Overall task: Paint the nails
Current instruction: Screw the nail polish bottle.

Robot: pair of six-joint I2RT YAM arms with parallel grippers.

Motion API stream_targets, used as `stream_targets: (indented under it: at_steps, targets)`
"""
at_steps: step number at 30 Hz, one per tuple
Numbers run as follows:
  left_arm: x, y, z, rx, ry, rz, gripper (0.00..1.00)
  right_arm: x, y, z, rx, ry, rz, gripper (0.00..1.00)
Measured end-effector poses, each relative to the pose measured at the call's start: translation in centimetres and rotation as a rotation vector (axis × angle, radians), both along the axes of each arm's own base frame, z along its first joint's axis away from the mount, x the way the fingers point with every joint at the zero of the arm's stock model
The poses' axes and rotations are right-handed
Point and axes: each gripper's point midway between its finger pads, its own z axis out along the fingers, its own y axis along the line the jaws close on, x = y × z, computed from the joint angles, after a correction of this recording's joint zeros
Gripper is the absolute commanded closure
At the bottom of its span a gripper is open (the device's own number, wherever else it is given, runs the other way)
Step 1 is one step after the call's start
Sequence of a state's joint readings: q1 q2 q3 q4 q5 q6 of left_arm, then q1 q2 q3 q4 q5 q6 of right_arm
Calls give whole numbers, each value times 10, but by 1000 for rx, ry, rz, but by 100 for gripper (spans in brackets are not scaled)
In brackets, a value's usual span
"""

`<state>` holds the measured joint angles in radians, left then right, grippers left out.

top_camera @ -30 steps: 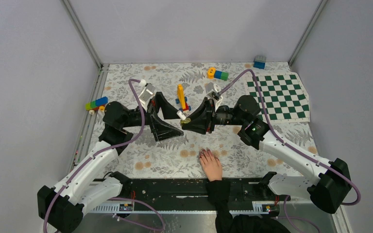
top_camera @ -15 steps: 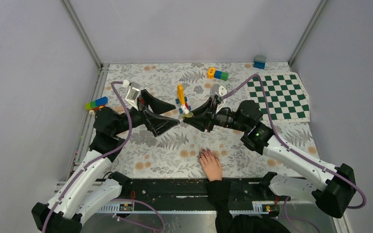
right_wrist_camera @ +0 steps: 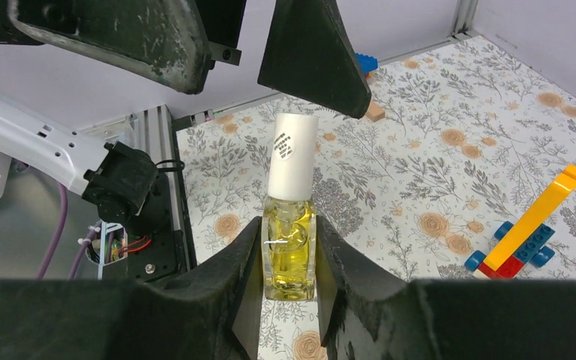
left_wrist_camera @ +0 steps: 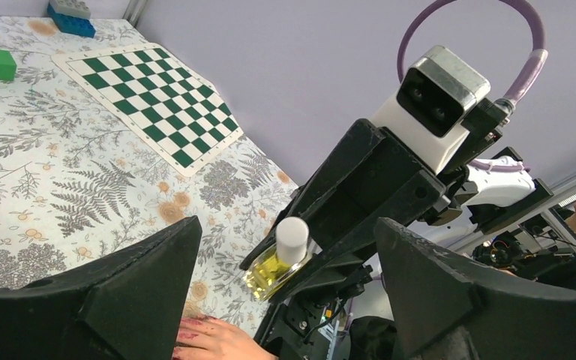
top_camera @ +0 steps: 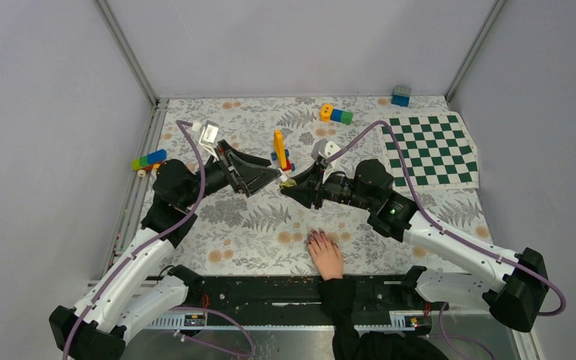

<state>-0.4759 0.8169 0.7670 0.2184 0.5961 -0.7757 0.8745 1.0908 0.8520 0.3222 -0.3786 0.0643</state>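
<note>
Between the fingers of the right gripper (right_wrist_camera: 290, 225) sits a small nail polish bottle (right_wrist_camera: 291, 206), a square glass body of clear yellowish liquid with a tall white cap (right_wrist_camera: 294, 154) on it. The gripper is closed tight on the glass, one pad on each side, and the cap sticks out past the fingertips. A small printed sticker shows on the cap's side.

Facing it from across the middle of the surface (top_camera: 255, 232) is the left gripper (top_camera: 266, 176), spread wide and holding nothing. Its two black fingers frame the cap in the left wrist view but are apart from it, a short way off.

Nearer the arm bases, a pale hand (top_camera: 326, 255) in a black sleeve (top_camera: 337, 292) lies flat on the floral-patterned surface, fingers pointing away from the near edge. The nails (top_camera: 315, 237) are dark purplish-red and lie below the bottle in the top view, well apart from both grippers.

Just beyond the grippers is a yellow brick bar (top_camera: 279, 148) on red and blue pieces. A green-and-white checkered mat (top_camera: 429, 148) lies to the right, and more toy bricks (top_camera: 148, 160) lie at the left edge.
</note>
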Motion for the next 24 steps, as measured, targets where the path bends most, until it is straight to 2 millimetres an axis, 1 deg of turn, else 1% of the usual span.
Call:
stream_targets:
  at_steps: [1,4,11,16,21,24]
  targets:
    - [0,-1,0,1,2,-2,18,1,0,-2,-6,0,-2,100]
    - [-1,-7,0,11,17,-5,25,3,1,-5,-19,2,-15,100]
    - [-6,-19,-7,52,36,-6,36,4,0,-7,-40,4,-25,100]
    - [-1,-22,-15,72,58,11,47,5,0,-9,-48,6,-34,100]
    - [2,-24,-18,83,59,25,59,5,0,-10,-52,3,-34,100]
    - [2,-24,-19,85,58,28,61,4,0,-10,-55,0,-32,100]
